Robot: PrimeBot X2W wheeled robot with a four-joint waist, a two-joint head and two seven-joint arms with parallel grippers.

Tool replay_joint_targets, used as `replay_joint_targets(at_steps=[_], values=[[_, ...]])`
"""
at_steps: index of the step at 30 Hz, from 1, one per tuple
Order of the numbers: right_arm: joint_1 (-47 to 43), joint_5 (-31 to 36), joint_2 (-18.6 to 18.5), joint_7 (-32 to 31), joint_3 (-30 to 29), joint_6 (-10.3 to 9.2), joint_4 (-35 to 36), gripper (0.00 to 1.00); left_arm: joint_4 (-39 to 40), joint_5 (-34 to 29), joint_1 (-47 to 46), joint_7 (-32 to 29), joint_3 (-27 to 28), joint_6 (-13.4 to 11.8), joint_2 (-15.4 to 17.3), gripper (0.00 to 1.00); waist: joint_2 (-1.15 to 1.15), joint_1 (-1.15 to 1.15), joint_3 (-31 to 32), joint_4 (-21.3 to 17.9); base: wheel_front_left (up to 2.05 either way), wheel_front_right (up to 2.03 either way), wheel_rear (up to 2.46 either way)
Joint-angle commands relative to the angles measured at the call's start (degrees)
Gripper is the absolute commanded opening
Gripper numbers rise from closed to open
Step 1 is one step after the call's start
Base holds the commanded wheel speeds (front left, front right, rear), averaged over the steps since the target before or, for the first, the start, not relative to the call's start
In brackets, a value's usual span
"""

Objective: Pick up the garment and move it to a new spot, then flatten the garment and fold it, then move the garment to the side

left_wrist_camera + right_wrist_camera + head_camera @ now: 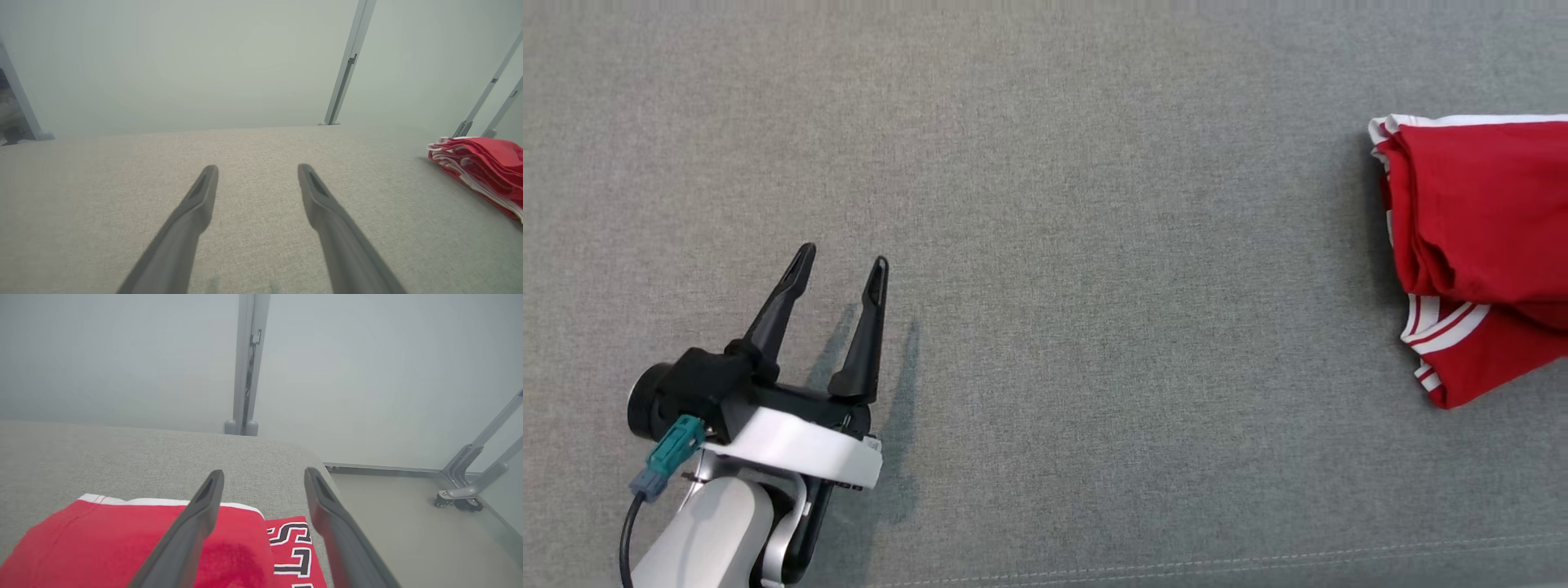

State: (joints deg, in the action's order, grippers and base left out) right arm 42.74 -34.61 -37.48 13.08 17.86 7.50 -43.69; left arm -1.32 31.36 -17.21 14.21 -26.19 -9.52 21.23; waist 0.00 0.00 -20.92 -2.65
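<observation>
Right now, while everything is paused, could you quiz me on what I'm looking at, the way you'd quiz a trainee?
1. True or false: the left hand is shut on the garment.
2. Which colour is the garment's trim? A) white B) blue C) yellow
3. Fill the gap: in the right wrist view, the right hand has its two fingers ____.

Key:
1. False. It is open over the grey surface, apart from the garment.
2. A.
3. Apart.
</observation>
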Motion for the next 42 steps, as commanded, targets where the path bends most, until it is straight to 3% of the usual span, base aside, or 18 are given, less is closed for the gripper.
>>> replay_joint_targets(at_steps=[1,4,9,14,21,30,42], values=[[-3.3,1.1,-0.2,1.2,-0.6,-0.01,2.3,1.00,1.3,0.4,0.6,0.4,2.5,-0.7,1.8,1.00,0.00,0.00,2.1,-0.5,0.00,0.00,0.00],[-6.6,5.0,4.0,1.8,-4.6,-0.01,8.2,1.00,2.0,0.6,2.4,0.3,3.2,-1.6,2.5,1.00,0.00,0.00,4.4,-0.8,0.00,0.00,0.00],[-15.9,13.2,13.3,1.9,-13.2,-0.01,24.7,1.00,3.4,1.0,5.1,-0.2,3.9,-3.0,3.5,1.00,0.00,0.00,8.0,-0.6,0.00,0.00,0.00],[-26.4,19.2,22.4,1.6,-15.2,-0.01,38.0,1.00,4.1,1.3,7.3,-0.5,4.5,-3.8,4.5,1.00,0.00,0.00,11.3,0.3,0.00,0.00,0.00],[-36.9,22.9,29.5,-1.3,-14.7,-0.01,45.2,1.00,4.4,1.6,9.8,-0.8,4.0,-4.3,4.8,1.00,0.00,0.00,14.9,1.5,0.00,0.00,0.00],[-49.2,25.0,33.3,-2.6,-18.2,-0.01,47.8,1.00,2.5,2.2,12.9,-1.2,2.6,-3.9,4.8,1.00,0.00,0.00,19.0,3.4,0.00,0.00,0.00],[-53.3,26.1,34.2,-5.1,-20.7,-0.01,51.5,1.00,2.0,3.6,15.5,-0.1,5.6,-3.3,6.7,1.00,0.00,0.00,20.4,3.8,0.00,0.00,0.00]])
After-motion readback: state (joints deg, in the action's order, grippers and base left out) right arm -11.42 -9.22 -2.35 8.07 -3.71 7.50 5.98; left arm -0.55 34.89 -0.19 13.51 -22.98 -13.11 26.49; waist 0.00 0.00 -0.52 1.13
